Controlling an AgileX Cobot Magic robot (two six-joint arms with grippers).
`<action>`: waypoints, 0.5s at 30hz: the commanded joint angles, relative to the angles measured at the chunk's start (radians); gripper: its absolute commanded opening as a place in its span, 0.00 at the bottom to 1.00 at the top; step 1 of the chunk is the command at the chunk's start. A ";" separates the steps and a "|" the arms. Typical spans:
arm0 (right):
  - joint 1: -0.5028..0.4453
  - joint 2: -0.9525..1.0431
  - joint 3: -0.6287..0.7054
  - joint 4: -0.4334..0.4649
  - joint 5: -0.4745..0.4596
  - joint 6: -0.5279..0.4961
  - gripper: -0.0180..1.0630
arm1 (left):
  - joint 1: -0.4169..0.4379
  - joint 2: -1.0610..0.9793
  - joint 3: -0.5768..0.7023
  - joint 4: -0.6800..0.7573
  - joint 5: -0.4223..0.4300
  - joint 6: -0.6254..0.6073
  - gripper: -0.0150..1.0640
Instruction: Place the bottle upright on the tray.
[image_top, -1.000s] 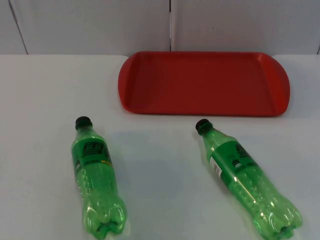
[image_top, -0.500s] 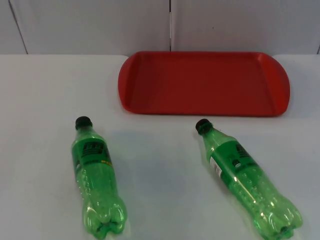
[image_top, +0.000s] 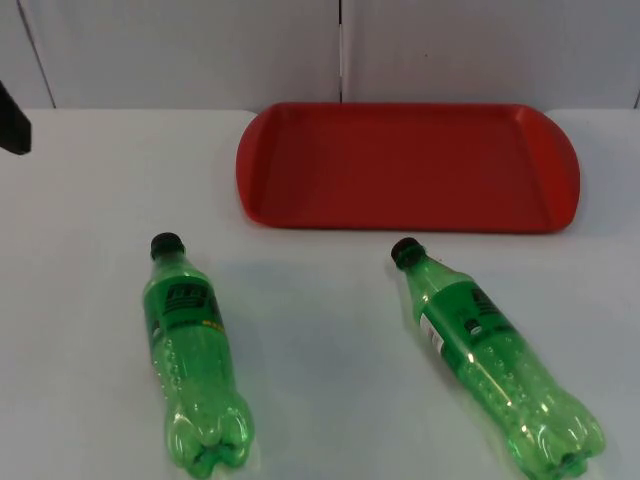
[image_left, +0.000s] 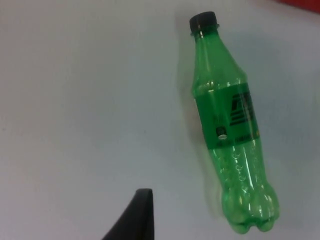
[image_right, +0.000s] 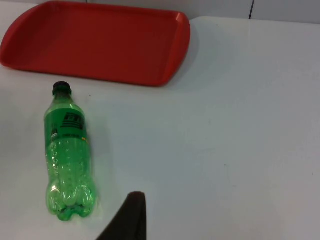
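Observation:
Two green plastic bottles with black caps lie on their sides on the white table, caps pointing toward the tray. The left bottle (image_top: 192, 355) (image_left: 230, 130) is at the front left, the right bottle (image_top: 490, 360) (image_right: 67, 155) at the front right. The red tray (image_top: 410, 165) (image_right: 100, 42) sits bare at the back, just beyond the right bottle's cap. A black part of my left arm (image_top: 12, 125) shows at the table's far left edge, well behind the left bottle. My left gripper (image_left: 136, 220) hangs above the table beside the left bottle, apart from it. My right gripper (image_right: 127, 217) is above the table near the right bottle, touching nothing.
The grey partition wall (image_top: 340, 50) rises right behind the tray. White table top (image_top: 320, 330) lies open between the two bottles and to the left of the tray.
A black part of the left arm has come into the top view at the far left edge. Bottles and tray have not moved.

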 joint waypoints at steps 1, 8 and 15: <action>-0.006 -0.003 0.006 0.002 -0.008 -0.012 0.99 | -0.044 0.028 -0.007 0.008 -0.046 -0.050 0.99; -0.006 -0.003 0.006 0.002 -0.008 -0.012 0.99 | -0.167 0.151 -0.007 0.082 -0.121 -0.209 0.99; -0.006 -0.003 0.006 0.002 -0.008 -0.012 0.99 | -0.248 0.253 -0.008 0.129 -0.171 -0.315 0.99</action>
